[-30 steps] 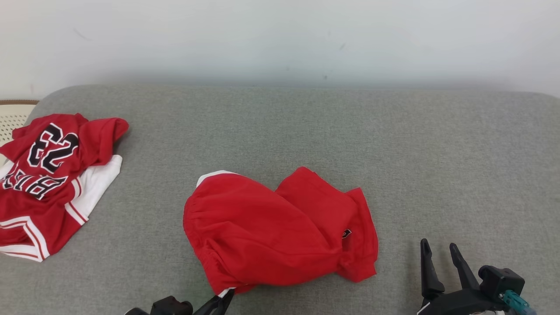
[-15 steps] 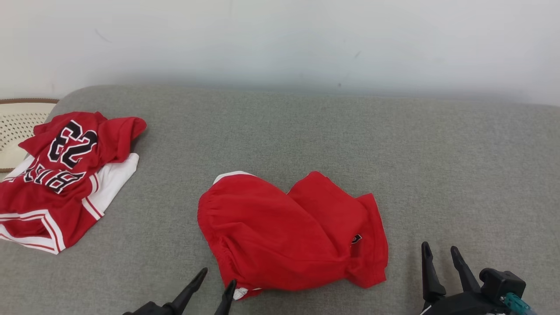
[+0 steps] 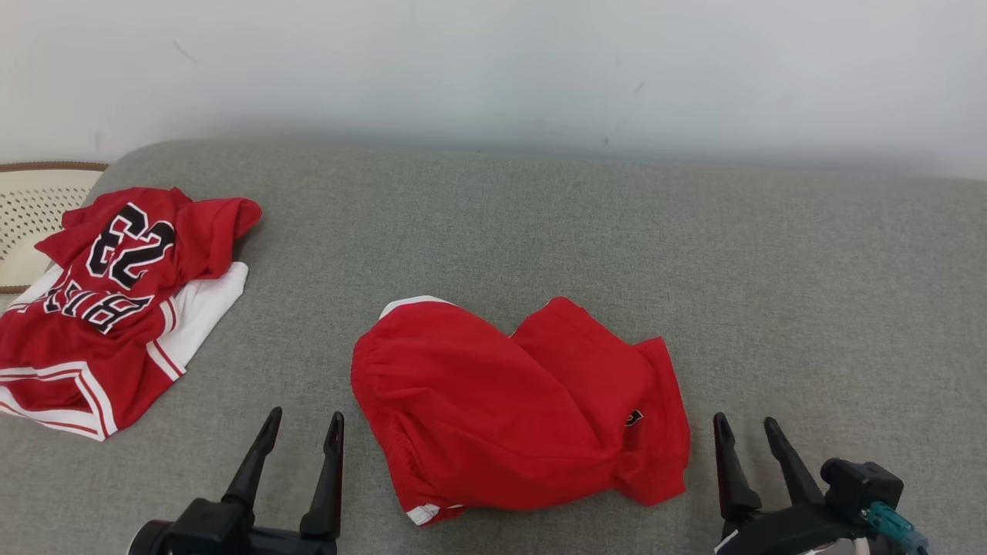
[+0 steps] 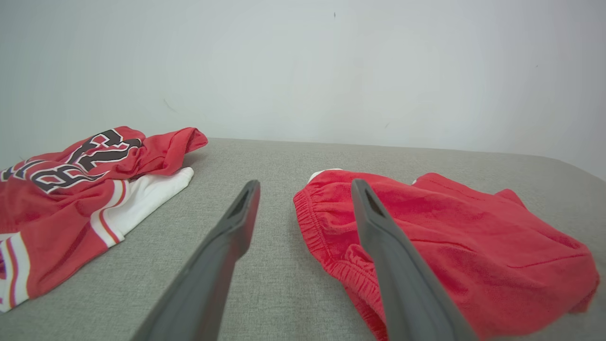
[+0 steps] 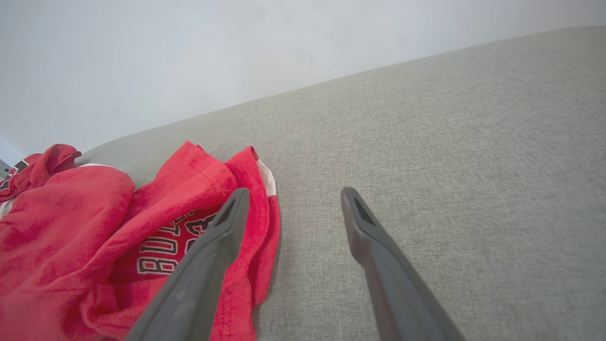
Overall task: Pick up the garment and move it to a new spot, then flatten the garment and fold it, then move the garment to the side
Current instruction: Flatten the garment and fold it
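The garment (image 3: 509,408), a pair of red shorts with white trim, lies crumpled on the grey cushioned surface (image 3: 540,223), in the near middle. My left gripper (image 3: 303,422) stands open just left of its elastic waistband, apart from the cloth. In the left wrist view the left gripper (image 4: 305,184) is empty, with the garment (image 4: 450,227) to the right of it. My right gripper (image 3: 745,424) stands open and empty just right of the shorts' leg hem. The right wrist view has the right gripper (image 5: 294,192) over bare cushion, with the garment (image 5: 71,222) at its left.
A red jersey (image 3: 108,308) numbered 23 lies on a white garment (image 3: 202,308) at the far left; the jersey (image 4: 71,189) also shows in the left wrist view. A cream perforated basket (image 3: 31,208) sits beyond the left edge. A pale wall (image 3: 493,69) backs the surface.
My left gripper has let go of the garment's near waistband corner, opened and drawn away to the left. The garment remains crumpled. The head camera has shifted a little.
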You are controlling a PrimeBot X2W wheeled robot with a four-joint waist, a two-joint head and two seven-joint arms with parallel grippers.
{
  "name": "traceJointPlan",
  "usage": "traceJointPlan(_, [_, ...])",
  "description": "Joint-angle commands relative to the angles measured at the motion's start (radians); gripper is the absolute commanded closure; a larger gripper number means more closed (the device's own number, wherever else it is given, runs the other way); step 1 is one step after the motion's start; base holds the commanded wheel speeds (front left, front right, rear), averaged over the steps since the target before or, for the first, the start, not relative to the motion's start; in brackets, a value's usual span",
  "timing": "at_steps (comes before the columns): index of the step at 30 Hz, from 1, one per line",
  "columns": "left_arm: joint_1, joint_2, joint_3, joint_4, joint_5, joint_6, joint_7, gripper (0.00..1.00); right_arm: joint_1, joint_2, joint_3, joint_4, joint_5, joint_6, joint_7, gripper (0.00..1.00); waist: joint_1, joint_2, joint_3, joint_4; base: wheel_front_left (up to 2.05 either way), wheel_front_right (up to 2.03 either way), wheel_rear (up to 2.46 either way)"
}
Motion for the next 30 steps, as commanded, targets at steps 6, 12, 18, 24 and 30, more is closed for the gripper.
traceJointPlan(6, [0.007,-0.027,0.064,-0.002,0.039,-0.031,-0.005,0.00,-0.012,-0.023,0.058,-0.062,0.057,0.000,0.037,0.00,0.0000,0.0000,0.016,-0.001,0.00,0.00,0.00])
traceJointPlan(12, [0.012,-0.056,0.113,0.011,0.068,-0.065,-0.005,0.00,-0.008,-0.058,0.151,-0.148,0.174,0.000,0.119,0.00,0.0000,0.0000,0.024,0.011,0.00,0.00,0.00])
traceJointPlan(18, [0.008,-0.082,0.130,0.023,0.089,-0.091,-0.005,0.00,-0.002,-0.111,0.243,-0.217,0.275,0.000,0.204,0.00,0.0000,0.0000,0.031,0.027,0.00,0.00,0.00])
traceJointPlan(24, [0.001,-0.098,0.144,0.029,0.098,-0.109,-0.005,0.00,0.006,-0.148,0.293,-0.249,0.320,0.000,0.264,0.00,0.0000,0.0000,0.042,0.044,0.00,0.00,0.00])
traceJointPlan(30, [-0.010,-0.113,0.151,0.037,0.103,-0.126,-0.005,0.00,0.006,-0.161,0.337,-0.245,0.358,0.000,0.298,0.00,0.0000,0.0000,0.053,0.070,0.00,0.00,0.00])
